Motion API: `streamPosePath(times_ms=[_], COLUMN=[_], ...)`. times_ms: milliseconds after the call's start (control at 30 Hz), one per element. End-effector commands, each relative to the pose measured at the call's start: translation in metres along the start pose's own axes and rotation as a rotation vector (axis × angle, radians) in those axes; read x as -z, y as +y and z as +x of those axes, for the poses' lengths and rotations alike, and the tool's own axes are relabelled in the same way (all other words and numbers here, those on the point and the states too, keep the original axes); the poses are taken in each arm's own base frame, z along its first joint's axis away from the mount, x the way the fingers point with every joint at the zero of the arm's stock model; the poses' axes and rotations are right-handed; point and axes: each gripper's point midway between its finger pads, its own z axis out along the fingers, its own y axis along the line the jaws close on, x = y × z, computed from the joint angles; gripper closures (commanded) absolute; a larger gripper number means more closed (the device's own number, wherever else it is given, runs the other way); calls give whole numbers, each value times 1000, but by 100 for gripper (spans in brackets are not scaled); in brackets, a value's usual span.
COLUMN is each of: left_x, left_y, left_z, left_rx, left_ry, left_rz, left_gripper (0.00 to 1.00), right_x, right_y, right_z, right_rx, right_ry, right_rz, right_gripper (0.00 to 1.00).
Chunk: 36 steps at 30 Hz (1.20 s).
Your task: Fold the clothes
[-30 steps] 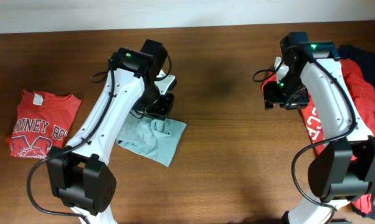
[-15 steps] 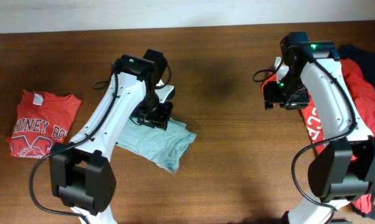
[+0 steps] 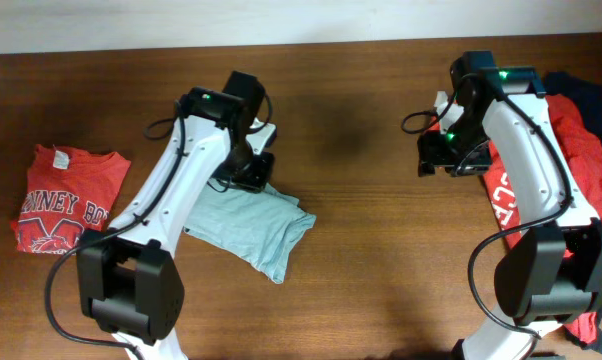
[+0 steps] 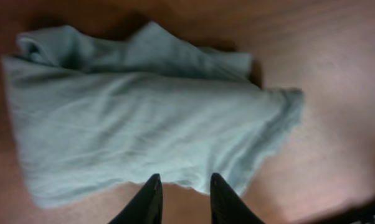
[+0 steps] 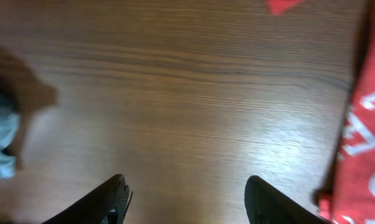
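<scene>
**Grey-blue shirt lies part-folded under the left arm; red shirts at both table edges**

At the far left of the brown wooden table [image 3: 381, 270] lies a folded red cotton T-shirt with white printing [image 3: 69, 200], neat and flat, well apart from everything else. Its white block letters read in part "NEY BO"; the first letters and the design under them are too small to make out.

Next comes the plain pale grey-blue short-sleeved T-shirt [image 3: 249, 228], folded into a rough oblong with rumpled layers showing along one edge. It rests flat on the wood. The left gripper [image 3: 253, 172] hangs over the shirt's upper edge. In the left wrist view its two black fingers [image 4: 153, 193] stand a narrow gap apart above the near edge of the cloth [image 4: 144, 124], with nothing pinched between them.

Bare wood fills the middle of the table.

The right gripper [image 3: 433, 158] hovers over that bare wood, just beside the right-hand clothes. Its fingers [image 5: 116, 196] are spread wide and hold nothing.

At the right edge lies a loose heap of red T-shirts with white lettering [image 3: 509, 195], partly hidden by the right arm; only fragments of letters show and they cannot be read. A crumpled dark navy garment [image 3: 586, 92] lies at the back of the heap, touching the red cloth.
</scene>
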Motion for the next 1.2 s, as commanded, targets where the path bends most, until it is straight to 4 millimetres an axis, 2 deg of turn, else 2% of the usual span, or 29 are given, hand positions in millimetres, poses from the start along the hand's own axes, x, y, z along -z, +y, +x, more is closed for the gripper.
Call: streamPosePath(times_ms=[0, 267, 300, 367, 500, 600, 767, 933, 1067, 1167], left_x=[-18, -77, -91, -105, -126, -134, -130, -105, -81, -54], left_y=[28, 69, 81, 97, 123, 128, 122, 114, 114, 114], left_z=[4, 16, 19, 25, 39, 48, 56, 68, 59, 48], left_rx=[43, 139, 162, 192, 284, 356, 369, 414, 410, 402], left_ry=[17, 63, 78, 110, 175, 210, 243, 270, 187, 82], left_rz=[-45, -50, -65, -91, -109, -69, -32, -35, -43, -52], left_gripper=[78, 79, 79, 80, 80, 80, 84, 87, 86, 86], right_x=[6, 6, 6, 6, 6, 6, 6, 6, 6, 6], right_y=[15, 15, 15, 15, 15, 15, 15, 12, 12, 12], right_z=[1, 1, 2, 2, 3, 2, 2, 3, 3, 2], right_rx=[59, 58, 58, 57, 57, 58, 58, 60, 61, 60], right_ry=[-18, -17, -14, -12, -10, -11, -11, -10, -10, -11], right_rz=[-91, -91, -91, -91, -90, -90, -90, -75, -75, -72], right_gripper=[35, 35, 35, 35, 35, 35, 35, 35, 35, 34])
